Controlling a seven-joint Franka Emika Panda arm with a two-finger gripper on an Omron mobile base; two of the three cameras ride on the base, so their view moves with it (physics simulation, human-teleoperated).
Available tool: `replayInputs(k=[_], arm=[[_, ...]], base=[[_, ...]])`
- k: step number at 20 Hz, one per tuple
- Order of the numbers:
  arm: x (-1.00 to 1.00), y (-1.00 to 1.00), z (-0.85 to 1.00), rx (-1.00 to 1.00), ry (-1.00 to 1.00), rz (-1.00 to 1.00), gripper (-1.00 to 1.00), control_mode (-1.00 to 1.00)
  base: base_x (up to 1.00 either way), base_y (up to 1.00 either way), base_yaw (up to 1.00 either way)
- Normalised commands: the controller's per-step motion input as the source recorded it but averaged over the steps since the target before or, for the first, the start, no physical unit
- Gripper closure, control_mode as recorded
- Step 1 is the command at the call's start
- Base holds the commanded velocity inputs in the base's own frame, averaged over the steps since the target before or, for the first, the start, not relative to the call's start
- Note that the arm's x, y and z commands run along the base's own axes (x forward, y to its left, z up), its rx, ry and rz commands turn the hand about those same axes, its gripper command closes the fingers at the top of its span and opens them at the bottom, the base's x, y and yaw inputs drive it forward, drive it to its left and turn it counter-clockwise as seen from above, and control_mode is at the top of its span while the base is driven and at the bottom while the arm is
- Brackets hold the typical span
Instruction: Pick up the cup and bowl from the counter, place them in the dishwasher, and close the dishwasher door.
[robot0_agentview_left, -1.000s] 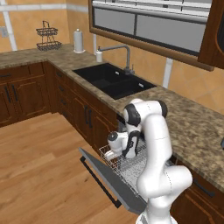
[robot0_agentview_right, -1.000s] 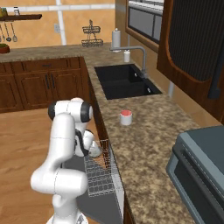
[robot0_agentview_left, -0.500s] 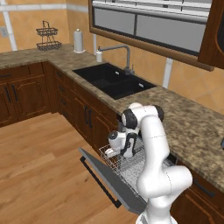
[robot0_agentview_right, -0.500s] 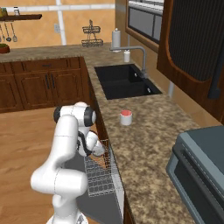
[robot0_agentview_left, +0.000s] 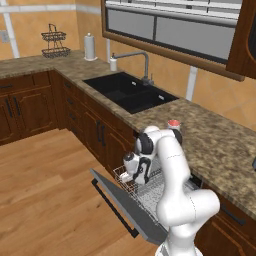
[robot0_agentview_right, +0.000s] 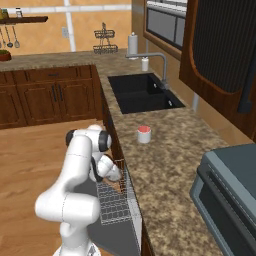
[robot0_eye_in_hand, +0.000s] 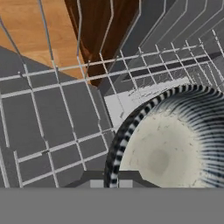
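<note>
**Bowl clamped low in the rack, cup not yet collected**

The gripper (robot0_agentview_left: 134, 176) hangs inside the white wire rack (robot0_agentview_left: 150, 187) of the dishwasher (robot0_agentview_right: 120, 210), jaws pinched nearly together on the rim of the bowl (robot0_eye_in_hand: 175, 144), which fills the hand view from about 3 to 6 o'clock. The dishwasher door (robot0_agentview_left: 125, 205) lies dropped open below.

Risks, as I judge them:
- Letting go while the bowl is tilted against the wires could make it roll or tip out toward the door.
- Lifting out at an angle could snag a fingertip on a wire and drag the rack.
- The cup (robot0_agentview_right: 144, 134) stands upright on the counter (robot0_agentview_right: 165, 165), near the sink (robot0_agentview_right: 142, 92) at 12 o'clock from it; a wide swing up could knock it.
</note>
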Motion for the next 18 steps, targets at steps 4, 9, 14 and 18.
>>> replayInputs(k=[4, 9, 14, 18], arm=[[0.24, 0.01, -0.43, 0.0, 0.08, 0.0, -1.0, -1.0], [0.01, 0.03, -0.16, 0.02, 0.03, 0.0, -1.0, -1.0], [-0.36, 0.06, 0.36, 0.06, -0.05, 0.0, -1.0, -1.0], [-0.74, 0.24, 1.0, 0.11, -0.23, 0.0, -1.0, -1.0]], base=[[0.0, 0.0, 0.0], [0.0, 0.0, 0.0], [0.0, 0.0, 0.0], [0.0, 0.0, 0.0]])
